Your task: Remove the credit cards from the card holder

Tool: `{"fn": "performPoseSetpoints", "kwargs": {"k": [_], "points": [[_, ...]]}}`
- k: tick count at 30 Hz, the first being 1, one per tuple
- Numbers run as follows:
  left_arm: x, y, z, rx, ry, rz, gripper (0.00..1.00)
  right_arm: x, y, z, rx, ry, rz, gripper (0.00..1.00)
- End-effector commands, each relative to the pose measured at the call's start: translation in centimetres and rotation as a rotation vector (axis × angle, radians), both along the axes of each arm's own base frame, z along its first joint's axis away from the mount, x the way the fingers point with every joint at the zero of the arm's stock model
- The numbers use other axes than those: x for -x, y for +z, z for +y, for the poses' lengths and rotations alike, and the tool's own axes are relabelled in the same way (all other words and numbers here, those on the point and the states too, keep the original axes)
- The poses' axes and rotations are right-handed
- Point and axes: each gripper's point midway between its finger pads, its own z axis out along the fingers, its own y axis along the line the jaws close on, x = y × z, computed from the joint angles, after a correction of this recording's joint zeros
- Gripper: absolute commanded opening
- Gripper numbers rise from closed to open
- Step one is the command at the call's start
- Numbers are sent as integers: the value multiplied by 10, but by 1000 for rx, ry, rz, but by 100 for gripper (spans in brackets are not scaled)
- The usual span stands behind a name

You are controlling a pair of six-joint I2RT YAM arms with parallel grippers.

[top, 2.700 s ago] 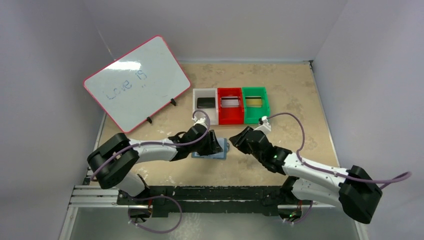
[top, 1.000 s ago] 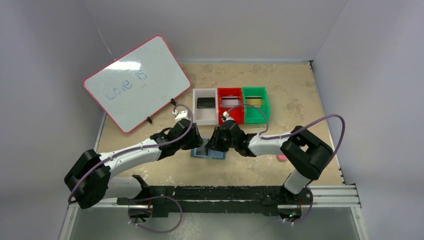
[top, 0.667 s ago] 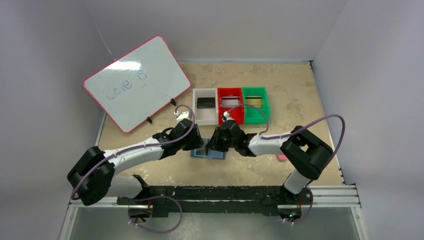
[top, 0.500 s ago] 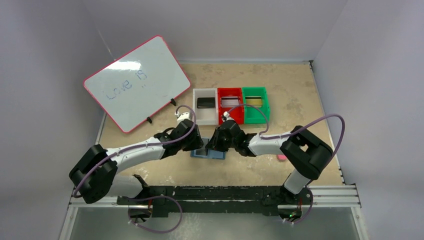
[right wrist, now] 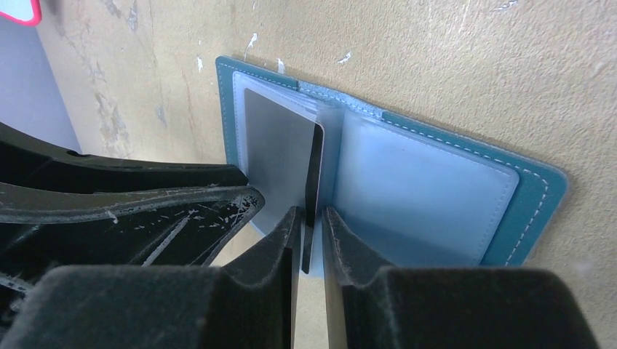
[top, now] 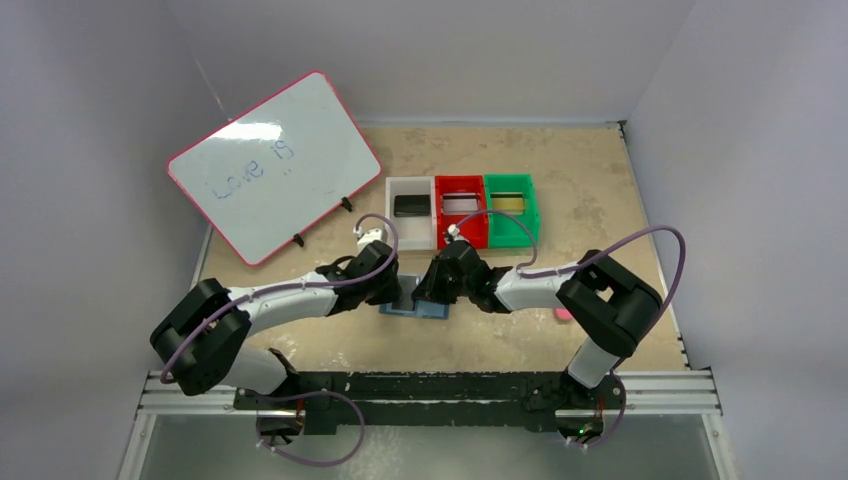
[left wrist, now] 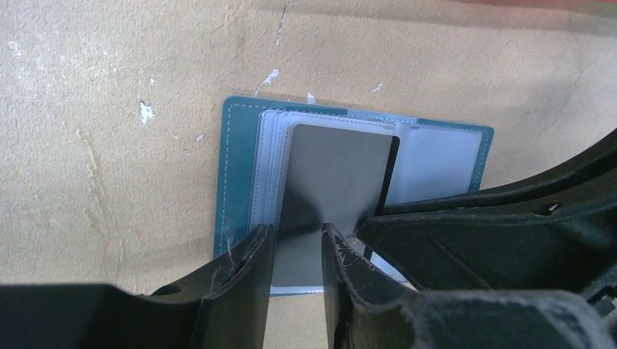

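Note:
The card holder [top: 432, 311] lies open on the table, teal-blue with pale clear pockets [right wrist: 422, 189]. It also shows in the left wrist view [left wrist: 236, 174]. A dark grey credit card [left wrist: 335, 167] lies in its left pocket, its black edge showing in the right wrist view [right wrist: 280, 156]. My right gripper [right wrist: 311, 212] is closed to a narrow slot around the card's lower edge, and it sits over the holder's middle. My left gripper [left wrist: 295, 233] is slightly open and holds nothing, its fingertips at the holder's near left part [top: 393, 292].
White bin [top: 392, 225], red bin [top: 461, 232] and green bin [top: 512, 232] stand behind the holder, holding a black card [top: 410, 205], a silvery card [top: 461, 204] and a gold card [top: 509, 203]. A whiteboard [top: 272, 165] leans at back left. A small pink block [top: 563, 314] lies to the right.
The right arm swung in from the right onto the holder and has stayed there over the last second. The left arm's elbow shifted right while its gripper stayed at the holder's left side.

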Motion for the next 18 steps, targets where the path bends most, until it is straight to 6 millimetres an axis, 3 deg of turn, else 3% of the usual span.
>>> {"fn": "performPoseSetpoints", "kwargs": {"k": [1,8,18], "points": [[2,-6,-1,4,-23,2,28,-8,13,9,-55,-13,-23,16],[6,-15,8,-28,-16,16,23,-9,18,8,-76,-27,-35,0],[7,-32,42,-191,52,20,23,-5,20,-3,-103,-3,-46,0]]}}
